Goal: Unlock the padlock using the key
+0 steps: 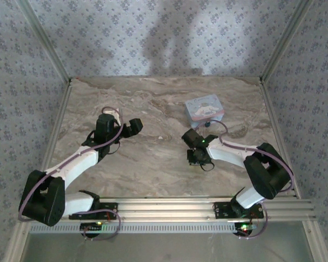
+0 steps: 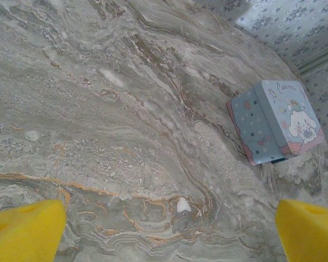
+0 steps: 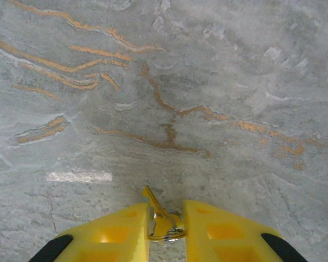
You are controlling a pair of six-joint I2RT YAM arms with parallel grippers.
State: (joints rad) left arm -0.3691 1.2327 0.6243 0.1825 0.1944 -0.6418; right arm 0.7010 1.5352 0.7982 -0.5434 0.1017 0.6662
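Observation:
A small brass key [image 3: 154,206] on a silvery ring lies on the marble table between the closing yellow fingers [image 3: 115,234] of my right gripper [image 3: 167,224], its blade pointing away from them. In the top view that right gripper [image 1: 199,158] hangs over the middle of the table, in front of the tin. The padlock [image 1: 207,124] shows as a tiny dark-blue speck at the tin's near edge, mostly hidden; a dark bit of the padlock [image 2: 279,160] peeks from under the tin. My left gripper [image 1: 132,126] is open over bare marble, its yellow fingertips [image 2: 24,229] far apart.
A light-blue cartoon-printed tin box [image 1: 204,107] lies at the back right of the marble table [image 1: 153,158]; the same tin box [image 2: 276,121] is at the right of the left wrist view. Patterned walls and metal posts enclose the table.

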